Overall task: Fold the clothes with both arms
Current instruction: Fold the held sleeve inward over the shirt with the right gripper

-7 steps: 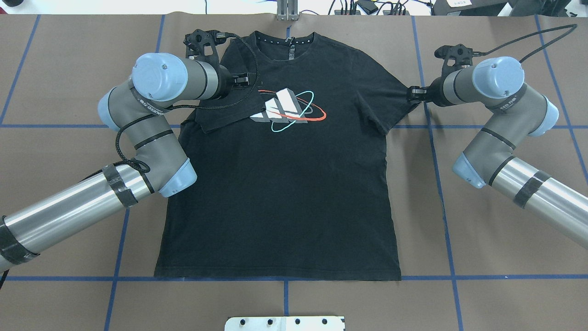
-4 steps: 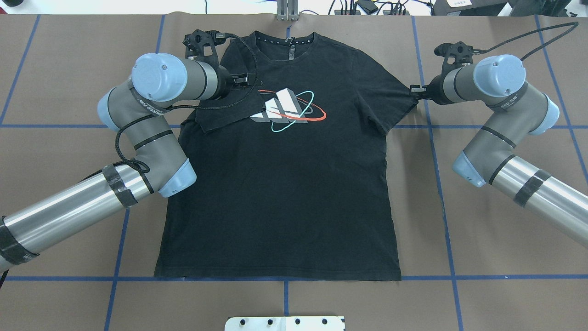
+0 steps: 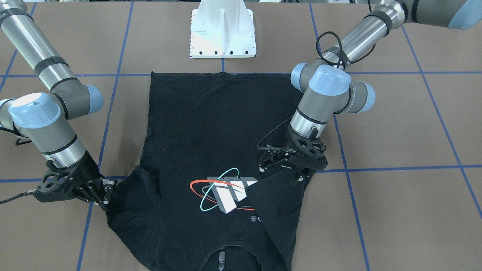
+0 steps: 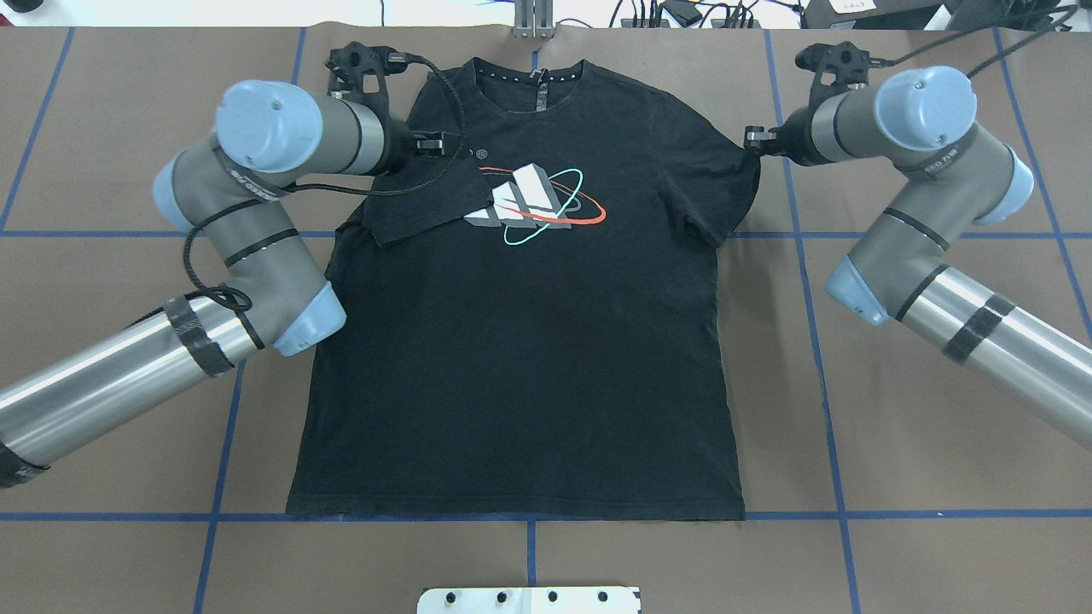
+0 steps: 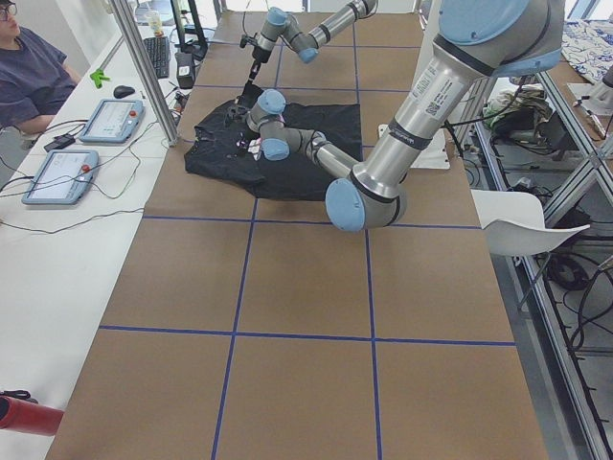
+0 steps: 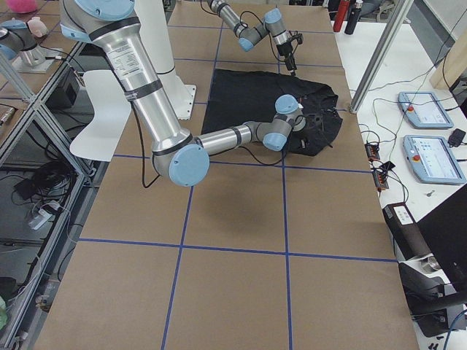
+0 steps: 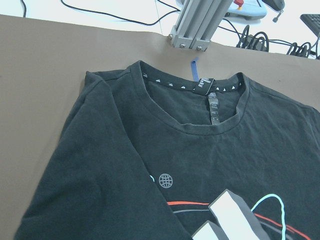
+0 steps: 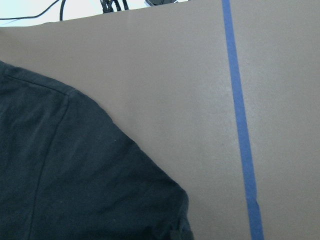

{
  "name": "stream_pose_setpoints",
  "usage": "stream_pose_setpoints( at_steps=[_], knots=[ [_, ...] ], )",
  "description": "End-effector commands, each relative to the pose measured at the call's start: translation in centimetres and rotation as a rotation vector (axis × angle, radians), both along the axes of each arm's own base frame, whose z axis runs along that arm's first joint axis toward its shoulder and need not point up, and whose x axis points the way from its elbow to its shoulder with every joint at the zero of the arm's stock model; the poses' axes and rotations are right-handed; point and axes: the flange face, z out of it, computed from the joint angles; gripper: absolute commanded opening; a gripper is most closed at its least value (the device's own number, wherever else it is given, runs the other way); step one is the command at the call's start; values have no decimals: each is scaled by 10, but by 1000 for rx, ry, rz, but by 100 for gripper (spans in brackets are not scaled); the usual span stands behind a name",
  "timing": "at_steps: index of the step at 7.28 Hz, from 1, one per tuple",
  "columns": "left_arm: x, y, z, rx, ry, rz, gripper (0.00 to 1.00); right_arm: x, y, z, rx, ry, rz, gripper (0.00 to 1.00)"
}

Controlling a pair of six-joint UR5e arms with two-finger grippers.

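Observation:
The black T-shirt lies flat, print up, with its collar toward the far edge of the table. Its sleeve on my left side is folded in over the chest and touches the white, red and teal print. My left gripper hovers just above that folded sleeve and looks open with nothing in it; in the front-facing view this left gripper stands at the fold's edge. My right gripper is shut on the hem of the other sleeve and holds it up off the table.
The white pedestal base stands at the near edge behind the shirt's hem. An aluminium post and cables line the far edge. Blue tape lines cross the brown table. A person sits at a side table with tablets.
My left gripper has drawn back off the folded sleeve, which stayed put. My right gripper has lifted the other sleeve's hem and carried it toward the far edge and slightly inward.

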Motion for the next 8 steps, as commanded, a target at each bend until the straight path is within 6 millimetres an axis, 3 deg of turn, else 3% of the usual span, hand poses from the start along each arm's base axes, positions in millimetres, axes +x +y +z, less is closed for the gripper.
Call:
stream_pose_setpoints(
  at_steps=[1, 2, 4, 5, 8],
  knots=[
    [-56, 2, 31, 54, -54, 36, 100, -41, -17, -87, -66, -24, 20, 0],
    [-62, 8, 35, 59, -56, 36, 100, -75, -15, -131, -102, -17, 45, 0],
    [-63, 9, 35, 60, -55, 36, 100, -142, -18, -175, -118, 16, 118, 0],
    [-63, 9, 35, 60, -55, 36, 100, -161, -12, -171, -116, 36, 114, 0],
    [-63, 9, 35, 61, -54, 36, 100, -173, -3, -170, -113, 43, 103, 0]
  ],
)
